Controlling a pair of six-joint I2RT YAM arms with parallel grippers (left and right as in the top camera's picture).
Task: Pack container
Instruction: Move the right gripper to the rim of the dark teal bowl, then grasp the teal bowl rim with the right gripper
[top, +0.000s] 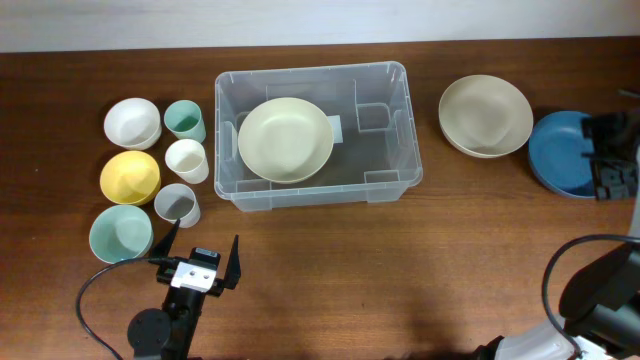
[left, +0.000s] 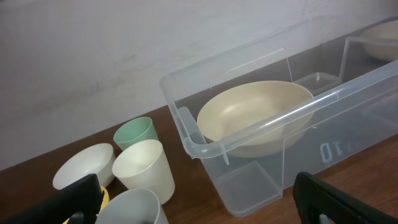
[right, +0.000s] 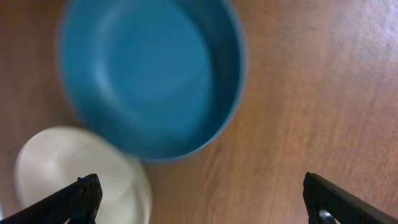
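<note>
The container (top: 312, 70), a clear plastic tub, stands at mid-table with a cream bowl (top: 285, 138) lying in its left half. My left gripper (top: 198, 258) is open near the front edge, below the tub's left corner, with nothing between its fingers. In the left wrist view the gripper (left: 199, 205) faces the container's corner (left: 186, 134) and the cream bowl (left: 255, 115) inside. My right gripper (top: 610, 155) hovers open over the right edge of a blue bowl (top: 560, 152). In the right wrist view the gripper (right: 202, 202) holds nothing, with the blue bowl (right: 149, 74) below it.
Right of the tub sits a beige bowl (top: 485, 115), which also shows in the right wrist view (right: 81, 174). To its left stand a white bowl (top: 132, 122), a yellow bowl (top: 130, 176), a mint bowl (top: 120, 232), a green cup (top: 185, 120), a cream cup (top: 187, 160) and a grey cup (top: 177, 203).
</note>
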